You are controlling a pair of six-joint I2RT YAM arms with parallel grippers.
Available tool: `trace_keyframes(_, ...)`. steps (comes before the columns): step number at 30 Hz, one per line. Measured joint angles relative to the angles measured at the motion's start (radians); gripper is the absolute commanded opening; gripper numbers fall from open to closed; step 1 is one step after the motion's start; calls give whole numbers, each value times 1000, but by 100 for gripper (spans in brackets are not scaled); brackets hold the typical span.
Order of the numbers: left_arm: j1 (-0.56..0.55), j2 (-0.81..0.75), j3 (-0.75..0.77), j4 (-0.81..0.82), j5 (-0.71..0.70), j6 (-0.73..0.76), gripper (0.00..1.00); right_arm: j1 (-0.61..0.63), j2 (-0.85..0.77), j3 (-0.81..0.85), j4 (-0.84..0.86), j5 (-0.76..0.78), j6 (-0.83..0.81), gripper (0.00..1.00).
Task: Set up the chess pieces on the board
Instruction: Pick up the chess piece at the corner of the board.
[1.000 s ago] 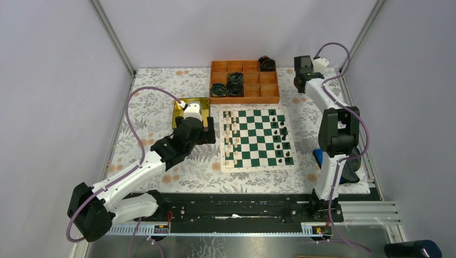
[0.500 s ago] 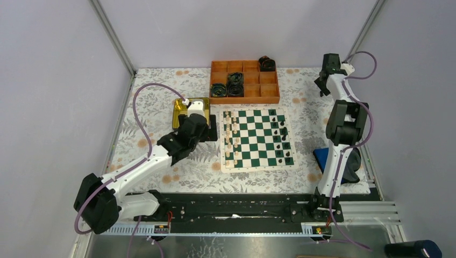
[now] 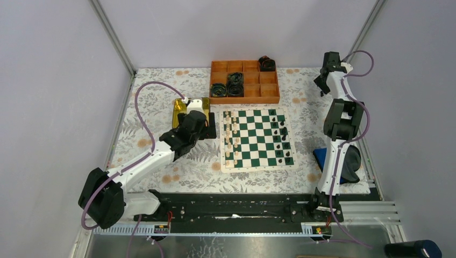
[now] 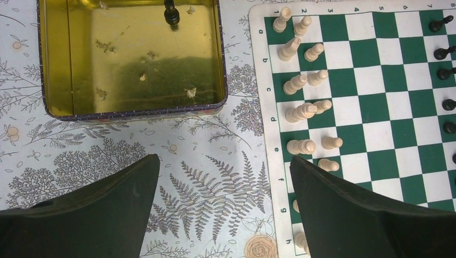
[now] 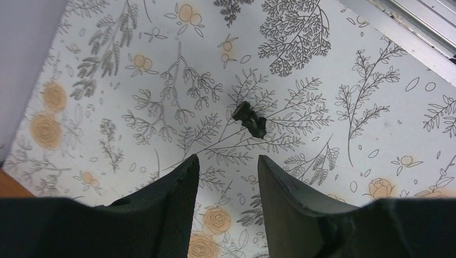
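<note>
Top view: the board (image 3: 257, 140) lies flat mid-table, white border all round. Cream pieces (image 3: 232, 137) sit in its two left columns, black pieces (image 3: 282, 137) in the two right columns; some squares there look unfilled, too small to count. Orange tray (image 3: 244, 95) is just beyond the board, yellow tin (image 3: 179, 110) off its far-left corner. Left pincer (image 3: 207, 130) hangs btw tin and board. Right pincer (image 3: 321, 83) is up at the far-right of the table (image 3: 161, 91), well apart from the board.

Left wrist: left pincer (image 4: 223, 161) spread wide, nothing in it, floral cloth below. Its right finger overlaps the board's (image 4: 376, 107) lettered edge in view. Cream pieces (image 4: 301, 83) stand in pairs along that edge, a few leaning. Black pieces (image 4: 443, 54) show at the frame's right. One black piece (image 4: 171, 13) sits in the tin (image 4: 134, 110) by its far wall.

Right wrist: right pincer (image 5: 227, 159) partly spread, narrow gap, holding nothing. A lone black piece (image 5: 250, 119) lies on its side on the cloth just ahead of the fingertips, not touching them.
</note>
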Motion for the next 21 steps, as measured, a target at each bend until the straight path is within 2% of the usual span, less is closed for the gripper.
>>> trace_keyframes(21, 41, 60, 17, 26, 32, -26, 99, -1, 161, 189, -99, 36, -212, 50)
